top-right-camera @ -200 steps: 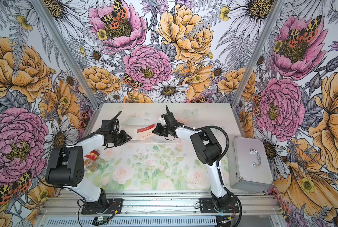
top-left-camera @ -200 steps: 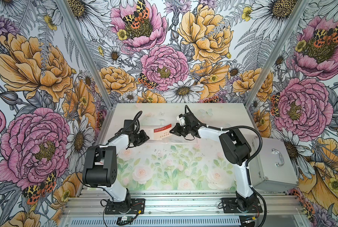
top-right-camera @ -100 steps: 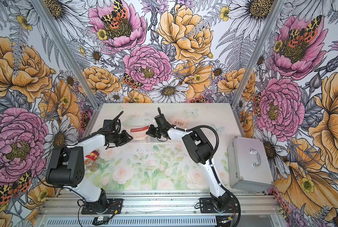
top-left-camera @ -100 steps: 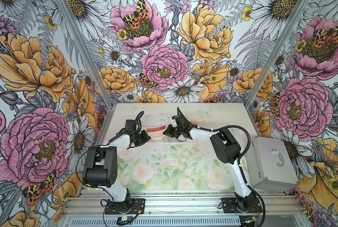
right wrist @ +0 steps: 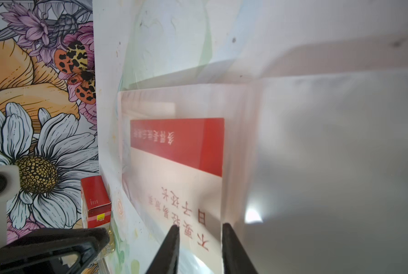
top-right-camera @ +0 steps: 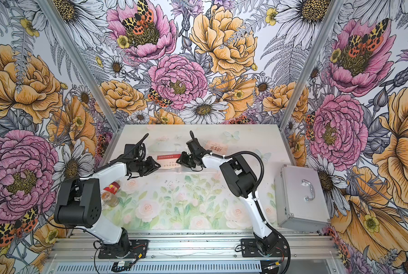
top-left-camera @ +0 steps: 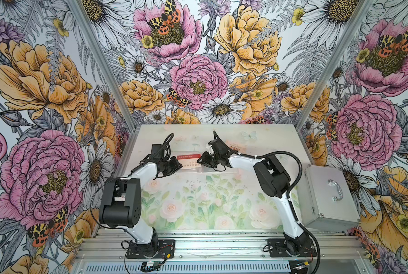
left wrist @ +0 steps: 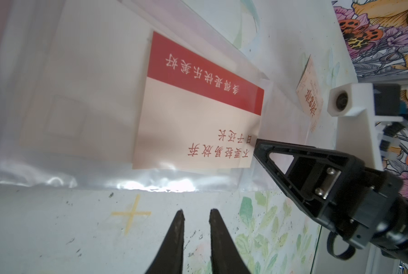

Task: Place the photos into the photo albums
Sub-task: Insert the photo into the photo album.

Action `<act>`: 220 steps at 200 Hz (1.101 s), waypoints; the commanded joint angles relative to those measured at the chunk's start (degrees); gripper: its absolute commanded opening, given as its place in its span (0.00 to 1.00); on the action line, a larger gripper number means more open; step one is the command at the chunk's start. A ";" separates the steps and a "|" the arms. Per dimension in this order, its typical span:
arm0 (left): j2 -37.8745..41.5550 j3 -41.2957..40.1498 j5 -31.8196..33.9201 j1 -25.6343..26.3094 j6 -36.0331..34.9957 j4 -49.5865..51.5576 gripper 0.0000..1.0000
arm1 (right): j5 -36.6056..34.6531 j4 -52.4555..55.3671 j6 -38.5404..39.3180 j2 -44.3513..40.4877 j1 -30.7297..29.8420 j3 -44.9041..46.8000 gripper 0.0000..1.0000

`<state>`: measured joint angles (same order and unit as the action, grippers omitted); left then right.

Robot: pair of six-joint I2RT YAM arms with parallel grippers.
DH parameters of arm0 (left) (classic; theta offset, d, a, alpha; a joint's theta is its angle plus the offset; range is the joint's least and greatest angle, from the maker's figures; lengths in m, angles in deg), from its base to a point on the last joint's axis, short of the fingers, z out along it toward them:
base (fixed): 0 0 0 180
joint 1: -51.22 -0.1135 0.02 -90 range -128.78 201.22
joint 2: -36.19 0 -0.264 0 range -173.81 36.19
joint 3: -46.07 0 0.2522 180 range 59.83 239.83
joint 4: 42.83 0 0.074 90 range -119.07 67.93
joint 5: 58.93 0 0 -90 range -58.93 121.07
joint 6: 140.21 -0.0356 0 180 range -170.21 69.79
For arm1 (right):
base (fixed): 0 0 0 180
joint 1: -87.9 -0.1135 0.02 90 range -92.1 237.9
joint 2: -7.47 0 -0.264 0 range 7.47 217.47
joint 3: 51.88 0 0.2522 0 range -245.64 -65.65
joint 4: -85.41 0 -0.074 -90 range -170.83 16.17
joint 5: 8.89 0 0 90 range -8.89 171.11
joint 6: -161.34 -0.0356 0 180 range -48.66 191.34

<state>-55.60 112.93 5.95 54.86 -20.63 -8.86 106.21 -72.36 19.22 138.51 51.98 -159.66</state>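
Note:
The photo album lies open at the table's far middle, its clear sleeve page (left wrist: 79, 95) (top-left-camera: 186, 153) glossy. A red-and-cream photo (top-left-camera: 188, 161) (top-right-camera: 168, 161) (left wrist: 198, 118) (right wrist: 179, 166) with Chinese characters lies within that sleeve. My right gripper (top-left-camera: 199, 160) (top-right-camera: 178, 161) (right wrist: 199, 226) stands open, and the photo's near corner sits loosely between its fingers. My left gripper (top-left-camera: 179, 163) (top-right-camera: 159, 164) (left wrist: 197, 211) is narrowly open over bare table, just short of the sleeve's edge. A second cream photo (top-left-camera: 236, 148) (top-right-camera: 216, 148) (left wrist: 309, 99) lies farther back on the right.
A silver metal case (top-left-camera: 326, 194) (top-right-camera: 300, 194) stands at the table's right edge. A red box (right wrist: 95, 201) (top-right-camera: 111, 187) and a small jar (top-right-camera: 109, 199) sit beside the left arm. A yellow cross (left wrist: 131, 213) marks the table by my left gripper's fingertips.
My right gripper carried the red-and-cream photo leftward to the album and its jaws have parted. The left arm has stayed put.

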 commanded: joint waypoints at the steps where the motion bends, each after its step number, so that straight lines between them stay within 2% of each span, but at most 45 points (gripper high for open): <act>1: 2.58 -0.37 0.16 0.19 0.34 -1.14 0.22 | -2.99 4.29 3.48 -4.42 0.55 -0.28 0.39; 15: 2.89 -0.43 0.08 0.12 0.46 -1.13 0.22 | -3.96 5.91 4.57 -5.01 0.63 -0.20 0.43; 31: 3.02 -0.45 0.08 0.14 0.54 -1.14 0.22 | -5.63 7.60 5.74 -5.86 0.72 -0.22 0.43; 43: 3.11 -0.54 -0.15 0.21 0.56 -1.14 0.22 | -6.15 7.95 6.09 -5.90 0.92 -0.33 0.35; 65: 3.44 -0.54 -0.23 0.33 0.65 -1.13 0.22 | -8.75 12.49 8.15 -4.19 0.82 -3.98 0.11; 91: 3.72 -0.52 -0.34 0.43 0.79 -1.13 0.22 | -10.09 19.10 11.26 -0.31 0.19 -10.21 0.03; 130: 3.85 -0.80 -0.41 0.63 0.83 -1.13 0.22 | -11.35 20.52 12.14 1.85 0.37 -12.60 0.00; 220: 3.65 -0.45 -0.54 0.79 0.69 -1.13 0.23 | -9.24 23.96 12.44 9.35 -0.50 -21.54 0.00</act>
<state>-53.74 112.65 5.93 55.15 -20.15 -8.95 96.55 -49.83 30.57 145.97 52.18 -178.22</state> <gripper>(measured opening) 0.225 0.047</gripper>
